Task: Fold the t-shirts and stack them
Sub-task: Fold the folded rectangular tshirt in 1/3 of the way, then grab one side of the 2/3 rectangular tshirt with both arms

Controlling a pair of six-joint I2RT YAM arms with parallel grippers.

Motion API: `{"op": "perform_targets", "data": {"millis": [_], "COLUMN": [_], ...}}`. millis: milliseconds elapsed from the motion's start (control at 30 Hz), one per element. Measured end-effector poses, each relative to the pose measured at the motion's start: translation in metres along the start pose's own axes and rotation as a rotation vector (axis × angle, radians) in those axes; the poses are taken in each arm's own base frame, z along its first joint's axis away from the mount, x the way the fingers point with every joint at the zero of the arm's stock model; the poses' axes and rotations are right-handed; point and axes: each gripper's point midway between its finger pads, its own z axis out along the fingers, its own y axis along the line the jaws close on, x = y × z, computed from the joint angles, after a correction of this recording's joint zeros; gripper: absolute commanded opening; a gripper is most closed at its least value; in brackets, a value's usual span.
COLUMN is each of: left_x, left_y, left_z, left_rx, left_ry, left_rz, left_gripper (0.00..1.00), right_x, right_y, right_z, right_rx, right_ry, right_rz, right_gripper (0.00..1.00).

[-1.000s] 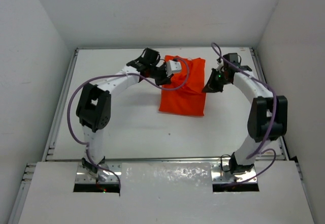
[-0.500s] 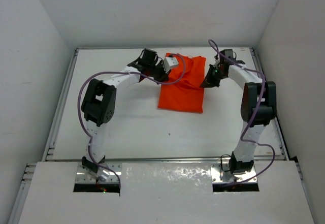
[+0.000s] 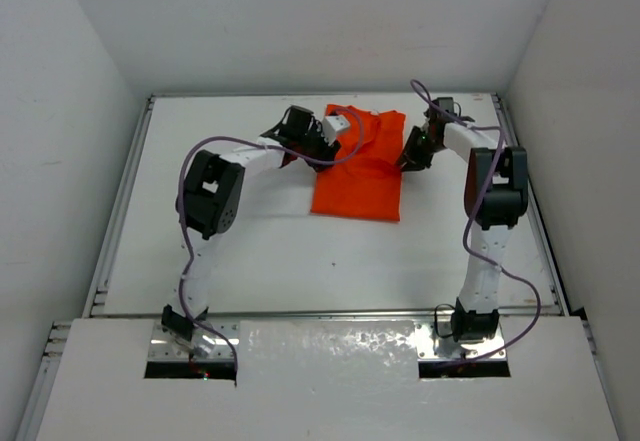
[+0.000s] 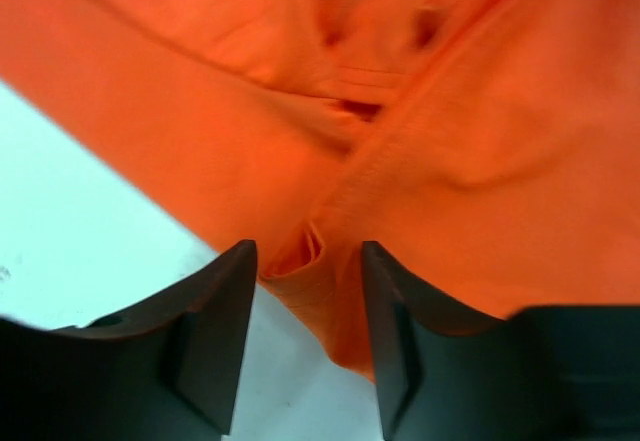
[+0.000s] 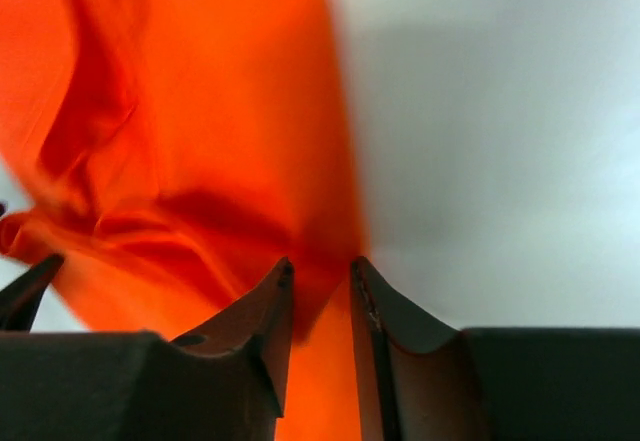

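Note:
The orange-red t-shirt (image 3: 358,171) lies folded into a rectangle at the back middle of the table. My left gripper (image 3: 333,133) is at the middle of its left edge. In the left wrist view the left gripper (image 4: 308,311) stands open, with a small puckered fold of the shirt's edge (image 4: 300,259) loose between the fingers. My right gripper (image 3: 408,155) is at the shirt's far right edge. In the right wrist view the right gripper (image 5: 320,273) has its jaws close together, with the orange cloth (image 5: 200,141) filling the gap.
The white table (image 3: 250,251) has raised rails along the left (image 3: 120,211) and right (image 3: 530,191) sides and white walls behind. Purple cables loop over both arms near the shirt.
Both arms have reached further toward the back of the table. The shirt's near edge has slid slightly toward the back.

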Motion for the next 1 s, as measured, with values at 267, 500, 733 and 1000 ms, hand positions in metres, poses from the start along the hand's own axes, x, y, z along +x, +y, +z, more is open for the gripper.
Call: {"op": "perform_targets", "data": {"millis": [267, 500, 733, 1000], "left_x": [-0.002, -0.06, -0.039, 0.083], "left_y": [0.044, 0.087, 0.002, -0.119], "left_z": [0.006, -0.026, -0.078, -0.084], "left_rx": [-0.213, -0.298, 0.112, 0.572], "left_ry": [0.029, -0.101, 0.033, 0.225], "left_rz": [-0.1, -0.065, 0.486, 0.824], "left_gripper": [0.67, 0.61, 0.62, 0.66], "right_x": [-0.049, -0.051, 0.052, 0.142], "right_y": [-0.042, -0.042, -0.024, -0.031], "right_z": [-0.004, -0.04, -0.079, -0.048], "right_rx": [0.08, 0.103, 0.027, 0.015], "right_ry": [-0.093, -0.147, -0.045, 0.123], "right_rz": [0.062, -0.039, -0.142, -0.128], "right_gripper": [0.35, 0.36, 0.61, 0.6]}}
